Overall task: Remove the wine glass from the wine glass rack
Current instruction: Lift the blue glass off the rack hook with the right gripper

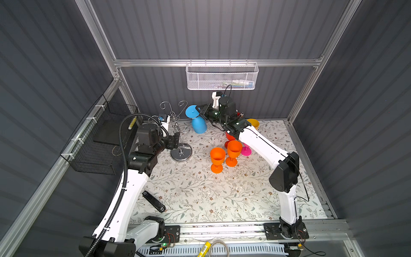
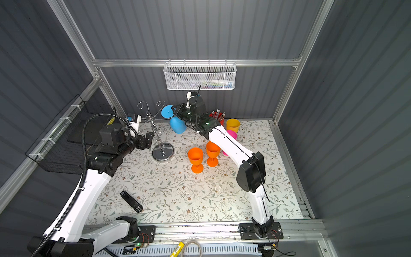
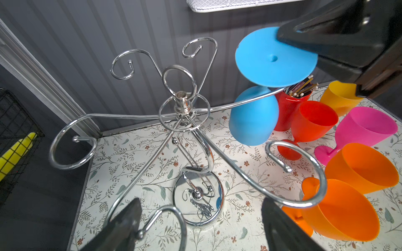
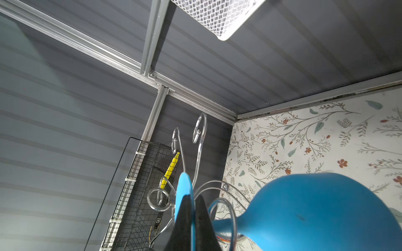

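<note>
Progress sits at the grasp: right gripper (image 4: pixel 192 204) is pinched on the foot of the blue wine glass (image 1: pixel 198 125), which hangs upside down from 1 scroll arm of the wine glass rack (image 1: pixel 181 153). Sliding it off is not yet done. Left gripper (image 1: pixel 175 139) gapes wide beside the rack's stem, holding nothing.

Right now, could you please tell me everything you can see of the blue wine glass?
The blue wine glass looks like opaque matte plastic: a flat round foot, a stem and a rounded bowl. It hangs upside down and tilted, stem in a scroll arm of the chrome rack. The right gripper is shut on the foot's edge.
</note>
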Controlling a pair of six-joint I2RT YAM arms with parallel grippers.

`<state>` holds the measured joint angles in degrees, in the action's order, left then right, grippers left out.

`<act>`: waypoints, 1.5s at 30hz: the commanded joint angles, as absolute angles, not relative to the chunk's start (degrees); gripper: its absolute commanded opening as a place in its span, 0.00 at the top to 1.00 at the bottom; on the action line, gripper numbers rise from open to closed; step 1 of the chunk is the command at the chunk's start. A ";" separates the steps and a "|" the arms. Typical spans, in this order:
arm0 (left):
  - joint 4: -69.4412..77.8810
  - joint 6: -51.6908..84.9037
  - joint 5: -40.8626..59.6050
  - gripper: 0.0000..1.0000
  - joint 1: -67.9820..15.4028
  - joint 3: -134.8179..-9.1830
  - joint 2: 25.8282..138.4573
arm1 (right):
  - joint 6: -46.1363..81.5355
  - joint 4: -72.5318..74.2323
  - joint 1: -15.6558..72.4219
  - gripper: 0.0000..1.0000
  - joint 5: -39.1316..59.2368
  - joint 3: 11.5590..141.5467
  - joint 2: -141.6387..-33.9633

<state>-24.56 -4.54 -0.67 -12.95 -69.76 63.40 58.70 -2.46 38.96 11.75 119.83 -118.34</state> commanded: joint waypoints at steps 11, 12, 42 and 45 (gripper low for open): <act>-28.48 -4.57 0.35 0.14 -13.54 -68.21 64.86 | 59.32 2.59 39.71 1.00 13.18 114.37 -114.50; -28.54 -4.61 0.35 0.14 -13.54 -68.21 64.91 | 59.39 2.64 39.89 1.00 13.31 114.35 -114.69; -28.51 -4.94 0.13 0.14 -14.30 -67.96 65.21 | 59.14 4.80 37.87 1.00 9.25 127.75 -124.56; -28.50 -5.05 0.00 0.14 -14.41 -68.12 65.30 | 58.93 6.68 36.77 1.00 9.01 127.36 -124.23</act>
